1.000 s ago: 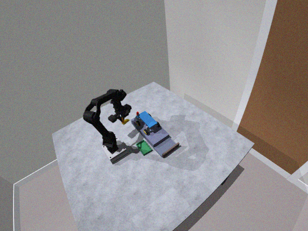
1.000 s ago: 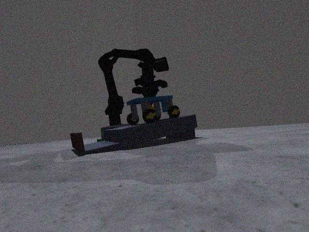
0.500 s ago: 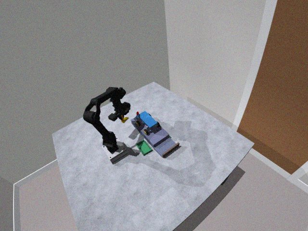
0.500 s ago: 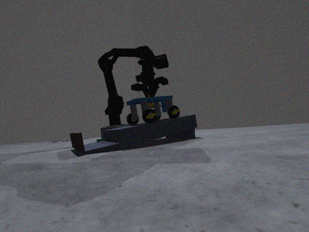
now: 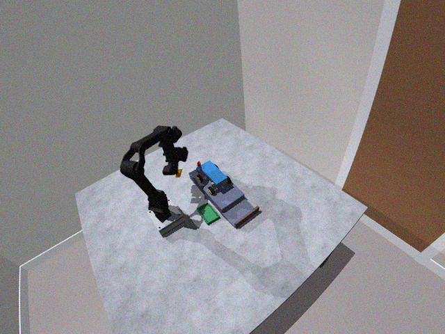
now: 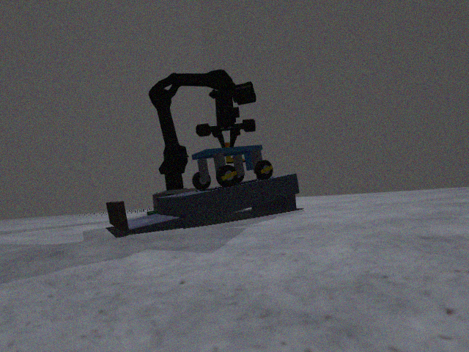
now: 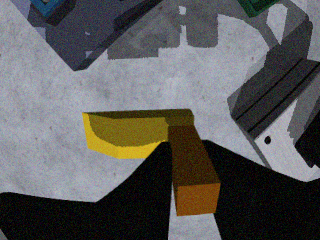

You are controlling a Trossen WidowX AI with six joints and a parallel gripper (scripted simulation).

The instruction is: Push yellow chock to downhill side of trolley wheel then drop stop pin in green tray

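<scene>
- We've got the gripper (image 7: 190, 216) clamped narrow on the orange handle (image 7: 194, 176) of the yellow chock (image 7: 130, 135), carried in the air above the table (image 5: 251, 229).
- Top view: chock (image 5: 178, 173) hangs off the ramp (image 5: 229, 204), at approx 9 o'clock from the trolley (image 5: 215, 172).
- Chock not at any wheel yet, so step 1 is only part done, as we judge it.
- Stop pin (image 5: 198, 163) w/ red head sits at trolley's uphill end, approx 10 o'clock of the blue deck; not pulled.
- Green tray (image 5: 208, 213) at approx 6 o'clock from trolley; no pin in it.
- Left to do: wedge chock downhill of a wheel, pull pin, drop in tray, open & back off.
</scene>
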